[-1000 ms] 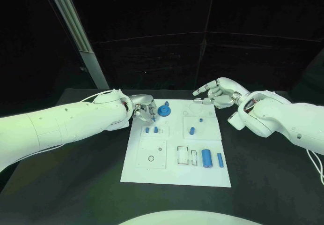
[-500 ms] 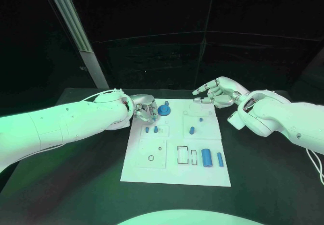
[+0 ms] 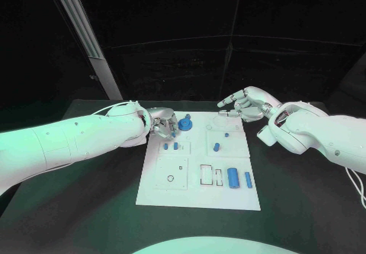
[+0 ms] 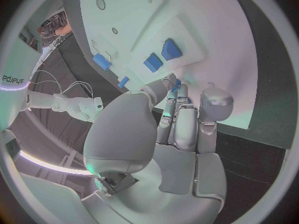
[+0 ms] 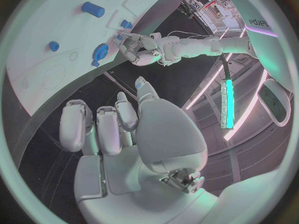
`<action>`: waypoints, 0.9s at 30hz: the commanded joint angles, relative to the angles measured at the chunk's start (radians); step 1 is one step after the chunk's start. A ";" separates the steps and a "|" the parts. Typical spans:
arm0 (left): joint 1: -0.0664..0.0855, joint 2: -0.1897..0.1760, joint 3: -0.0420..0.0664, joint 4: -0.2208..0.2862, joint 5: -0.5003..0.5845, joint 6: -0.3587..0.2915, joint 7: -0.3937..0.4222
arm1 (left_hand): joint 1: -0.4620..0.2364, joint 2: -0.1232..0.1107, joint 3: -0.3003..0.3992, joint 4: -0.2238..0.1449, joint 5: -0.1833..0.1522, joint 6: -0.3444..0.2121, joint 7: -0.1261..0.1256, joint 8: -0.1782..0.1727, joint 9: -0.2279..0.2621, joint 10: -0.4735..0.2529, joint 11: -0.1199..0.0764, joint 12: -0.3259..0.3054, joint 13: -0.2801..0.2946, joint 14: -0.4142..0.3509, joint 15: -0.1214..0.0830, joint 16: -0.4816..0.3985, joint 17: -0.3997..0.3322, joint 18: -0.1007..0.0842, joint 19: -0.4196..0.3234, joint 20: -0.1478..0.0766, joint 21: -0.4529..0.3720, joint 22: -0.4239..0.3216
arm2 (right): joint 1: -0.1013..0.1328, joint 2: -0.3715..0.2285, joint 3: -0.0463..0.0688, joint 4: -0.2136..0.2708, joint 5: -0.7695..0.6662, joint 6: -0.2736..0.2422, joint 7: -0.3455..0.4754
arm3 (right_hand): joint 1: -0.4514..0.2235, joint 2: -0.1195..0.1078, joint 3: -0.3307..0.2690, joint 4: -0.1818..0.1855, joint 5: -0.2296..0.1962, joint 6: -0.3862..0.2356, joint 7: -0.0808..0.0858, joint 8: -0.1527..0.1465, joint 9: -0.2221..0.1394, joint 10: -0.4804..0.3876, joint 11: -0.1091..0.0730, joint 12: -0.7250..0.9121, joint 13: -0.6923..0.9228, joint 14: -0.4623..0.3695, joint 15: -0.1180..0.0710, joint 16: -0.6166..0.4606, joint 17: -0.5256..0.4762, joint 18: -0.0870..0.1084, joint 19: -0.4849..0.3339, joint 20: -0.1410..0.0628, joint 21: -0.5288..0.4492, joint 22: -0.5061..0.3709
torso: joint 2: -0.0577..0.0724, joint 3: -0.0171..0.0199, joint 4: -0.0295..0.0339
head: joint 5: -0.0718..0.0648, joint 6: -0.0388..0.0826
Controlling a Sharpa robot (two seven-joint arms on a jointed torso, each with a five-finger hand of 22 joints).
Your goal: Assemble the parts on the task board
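- Almost nothing has shifted over the last second: the left hand [image 3: 162, 125] stays at the far-left corner of the task board [image 3: 198, 198], fingers curled close together beside the round blue part [image 3: 186, 125].
- From the head view it looks as though the fingertips touch a small separate blue piece, but whether they actually pinch it cannot be told; the left wrist view shows the fingers [image 4: 177, 119] bunched over the board edge with a sliver of blue between them.
- The right hand [image 3: 245, 105] keeps hovering above the board's far-right corner, fingers curled and slightly apart, holding nothing; its wrist camera shows the fingers [image 5: 99, 127] clear of the board.
- The other parts lie where they were: two small blue blocks [image 3: 172, 146] just near of the left hand, two small pieces [image 3: 217, 146] in the middle panel, and the blue cylinder [image 3: 233, 178] with a slim blue pin [image 3: 248, 180] at the near right.
- The stillness suggests a careful seating or fine adjustment of the small blue piece is under way, with most of the assembly still to do.
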 commanded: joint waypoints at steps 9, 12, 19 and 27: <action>0.001 -0.002 0.000 0.002 0.001 -0.007 0.005 | -0.011 -0.010 -0.022 -0.003 0.000 -0.057 0.008 -0.036 -0.002 -0.051 0.010 -0.002 0.004 0.015 0.013 -0.004 -0.011 -0.016 -0.004 0.015 -0.012 -0.004 | 0.002 -0.002 0.000 -0.001 -0.001 0.003 0.003 | -0.002 0.010 -0.005 0.000 0.004 0.008 0.000 0.007 0.000 -0.006 0.000 -0.002 -0.001 0.043 -0.008 -0.004 0.001 0.019 -0.007 -0.002 -0.004 0.000 | -0.001 0.0001 0.0004 | 0.002 -0.001; 0.001 -0.003 0.000 0.002 0.010 -0.015 0.009 | -0.011 -0.011 -0.024 -0.003 0.000 -0.063 0.009 -0.039 -0.001 -0.058 0.011 0.000 0.005 0.015 0.013 -0.004 -0.013 -0.016 -0.004 0.016 -0.013 -0.005 | 0.002 -0.004 0.000 -0.003 -0.005 0.001 -0.002 | -0.002 0.011 -0.007 0.000 0.004 0.008 0.000 0.007 0.000 -0.008 0.000 -0.006 -0.004 0.042 -0.008 -0.006 -0.002 0.019 -0.008 -0.002 -0.005 -0.002 | -0.001 -0.0001 0.0007 | 0.001 0.002; 0.001 -0.028 0.000 0.015 0.053 -0.092 0.056 | -0.018 -0.028 -0.074 -0.001 -0.001 -0.093 0.006 -0.057 0.001 -0.127 0.015 0.019 0.009 0.011 0.016 -0.006 -0.028 -0.013 -0.009 0.021 -0.024 -0.014 | 0.002 -0.007 0.000 -0.020 -0.113 0.016 -0.073 | 0.043 0.018 -0.013 -0.010 -0.010 0.028 -0.006 0.020 0.002 -0.296 -0.008 -0.508 -0.415 0.015 -0.015 -0.086 -0.101 0.038 -0.065 -0.009 -0.061 -0.085 | -0.001 -0.0011 -0.0003 | -0.002 0.006; 0.002 -0.083 0.001 0.022 0.406 -0.184 0.213 | 0.022 0.010 -0.118 0.008 0.001 -0.100 0.032 -0.058 0.002 -0.252 0.037 0.050 0.007 -0.069 0.033 -0.132 -0.259 0.033 -0.115 0.033 -0.266 -0.260 | 0.001 -0.003 0.000 -0.040 -0.404 0.038 -0.187 | 0.159 0.015 0.022 -0.055 -0.041 0.089 -0.015 0.034 0.003 -0.295 -0.012 -0.732 -0.647 0.008 -0.022 -0.176 -0.205 0.042 -0.068 -0.016 -0.087 -0.110 | -0.001 0.0017 -0.0030 | -0.008 0.012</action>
